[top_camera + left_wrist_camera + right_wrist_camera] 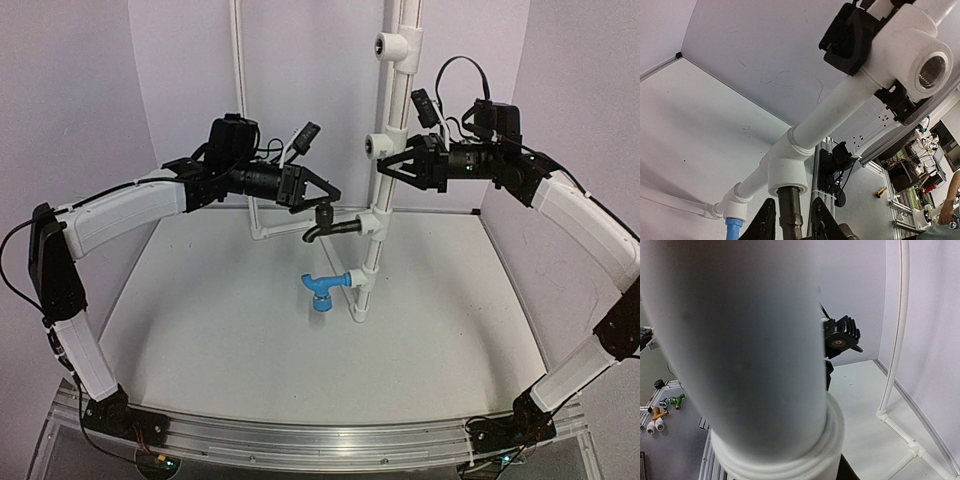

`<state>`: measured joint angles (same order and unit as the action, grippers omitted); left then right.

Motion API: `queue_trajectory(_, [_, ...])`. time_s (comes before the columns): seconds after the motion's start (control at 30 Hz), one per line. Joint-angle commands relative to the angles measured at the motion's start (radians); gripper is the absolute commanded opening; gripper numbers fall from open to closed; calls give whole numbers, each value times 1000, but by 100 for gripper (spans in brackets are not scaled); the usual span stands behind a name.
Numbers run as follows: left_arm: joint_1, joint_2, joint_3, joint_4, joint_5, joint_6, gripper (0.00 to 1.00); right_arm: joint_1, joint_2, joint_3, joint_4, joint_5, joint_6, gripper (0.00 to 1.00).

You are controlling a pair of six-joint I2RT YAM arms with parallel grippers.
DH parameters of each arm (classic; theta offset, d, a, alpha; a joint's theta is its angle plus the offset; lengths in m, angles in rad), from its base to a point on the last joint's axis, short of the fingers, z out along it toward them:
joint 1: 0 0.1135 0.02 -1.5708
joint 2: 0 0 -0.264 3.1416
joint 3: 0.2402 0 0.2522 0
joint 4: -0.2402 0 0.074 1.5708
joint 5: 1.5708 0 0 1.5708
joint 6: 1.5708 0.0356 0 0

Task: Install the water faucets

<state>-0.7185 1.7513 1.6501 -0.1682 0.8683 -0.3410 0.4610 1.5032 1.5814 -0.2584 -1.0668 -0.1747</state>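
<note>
A white table (200,330) is being enclosed by pale purple walls. Near its far edge an upright pipe (397,100) is being carried on a foot, and a thinner white pipe (238,60) is being shown behind it against the wall. Four white tee fittings are being carried on the upright pipe. The sockets of the two upper tees (395,45) are standing open.

The upright pipe is being clamped by the right gripper (390,163) from the right, just under the second tee. In the left wrist view one black finger (850,37) is being seen on each side of the black faucet. In the right wrist view about half of the picture is being filled by this pipe.

The black faucet (325,225) is being held out to the left from the third tee (372,220), with its threaded end inside the socket and its spout pointing down. The left gripper (332,197) is being kept over it from the left. Its two fingers (765,222) are being seen close on both sides of the faucet body, but it cannot be told whether they are pressing on it.

The blue faucet (322,290) is being carried by the lowest tee (358,280), just above the table, with its spout pointing up.

A few small coloured parts (662,412) are being seen blurred on a surface beside the table.
</note>
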Motion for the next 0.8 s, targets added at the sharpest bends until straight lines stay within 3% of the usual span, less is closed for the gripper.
queue_trajectory(0.0, [-30, -56, 54, -40, 3, 83, 25, -11, 31, -32, -183, 84, 43, 0])
queue_trajectory(0.77, [-220, -178, -118, -115, -184, 113, 23, -12, 28, -35, -183, 88, 49, 0])
